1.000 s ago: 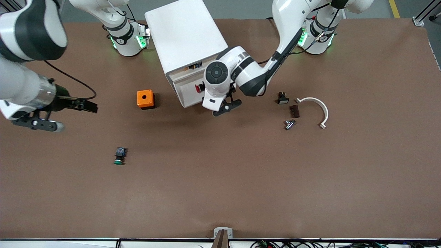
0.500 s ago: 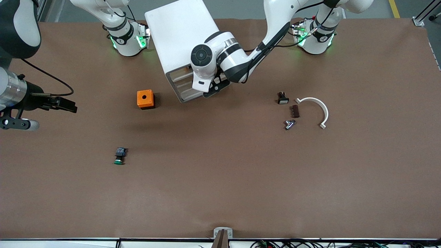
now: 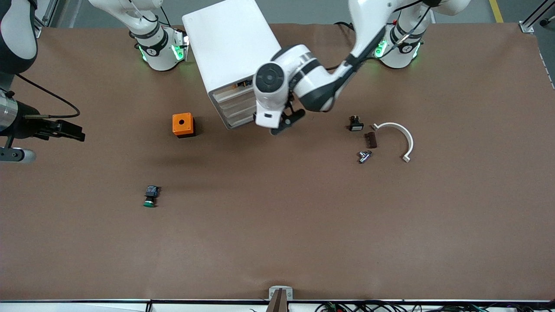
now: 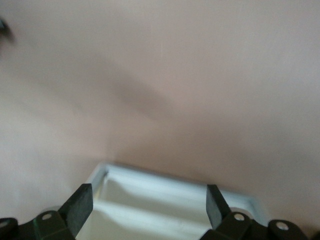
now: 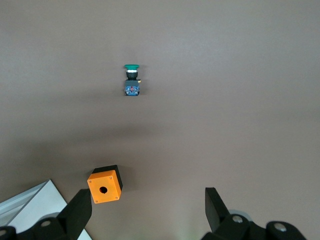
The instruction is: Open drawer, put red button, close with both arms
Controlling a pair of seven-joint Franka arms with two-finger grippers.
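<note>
Front view, upper centre of frame: the white cabinet (image 3: 230, 47) is standing on the brown table (image 3: 303, 225), its stacked drawer fronts facing the front camera. The drawer (image 3: 236, 112) is sitting among those fronts, and all of them are looking flush with the cabinet face; which of the alike fronts it is, cannot tell. The red button is not showing in any view, so its place cannot be told.

The left gripper (image 3: 284, 123) is hanging just in front of the drawer fronts, at the corner toward the left arm's end. In the left wrist view the left gripper (image 4: 147, 205) is showing its fingers (image 4: 80, 202) spread apart with nothing between them, and a white plastic rim (image 4: 175, 177) is lying under them.

The right gripper (image 3: 65, 130) is hovering over bare table at the right arm's end, mid-height at the frame edge. In the right wrist view it (image 5: 147, 210) is holding its fingers (image 5: 215, 207) apart and empty.

The orange box (image 3: 183, 124) is sitting near the cabinet, toward the right arm's end. The green button (image 3: 150, 196) is lying nearer the front camera than the box. A white curved clip (image 3: 401, 136) and small parts (image 3: 364, 156) are lying toward the left arm's end.
</note>
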